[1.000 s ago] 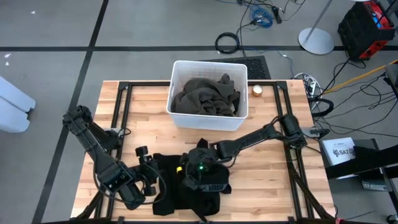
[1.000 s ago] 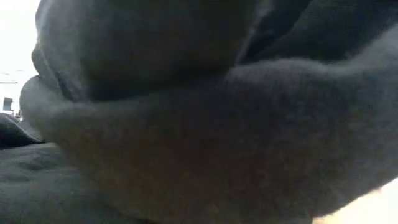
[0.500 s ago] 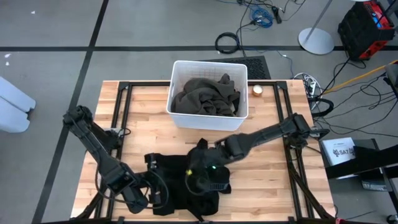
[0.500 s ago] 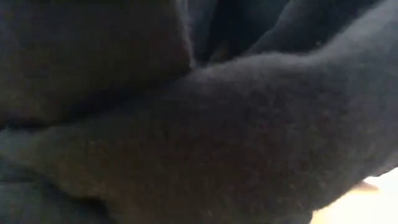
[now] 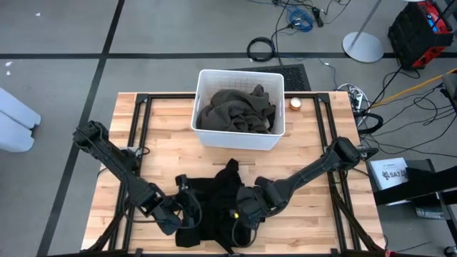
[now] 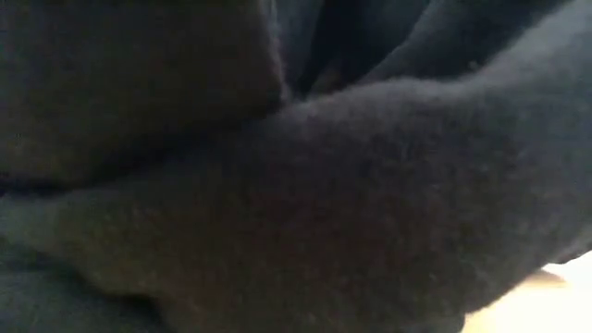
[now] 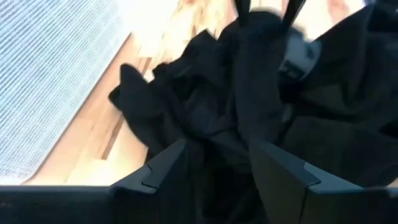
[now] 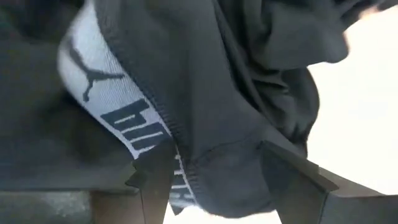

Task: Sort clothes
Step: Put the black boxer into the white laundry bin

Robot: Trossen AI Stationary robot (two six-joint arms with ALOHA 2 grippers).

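A pile of black clothes point(image 5: 218, 194) lies near the table's near edge, at its middle, and fills the low view point(image 6: 370, 185). My left gripper point(image 5: 191, 213) is at the pile's left side, open, with a black fold point(image 7: 214, 146) between its fingers. My right gripper point(image 5: 241, 220) points steeply down over the pile's right part, open. A black hem point(image 8: 217, 174) lies between its fingers, beside a white printed waistband point(image 8: 106, 93). An olive-brown garment point(image 5: 235, 114) lies in the white bin point(image 5: 202, 80). My left gripper comes slanting down from the table's left, its fingers point(image 7: 163, 167) on either side of a black fold that lies on the pile. I cannot tell whether they touch it. My right gripper stands from above astride a black garment's hem. I cannot tell whether its fingers point(image 8: 155, 177) touch the hem.
The white bin stands at the table's far middle. A small round tan object point(image 5: 295, 103) sits right of it. Black frame rails point(image 5: 143, 128) run along the table's left and right sides. Bare wood point(image 5: 307, 207) shows right of the pile.
My left gripper has come down and gone rightward into the left side of the black pile. My right gripper has gone rightward and tipped to point more steeply down. In the low view the black cloth has shifted in front of the camera.
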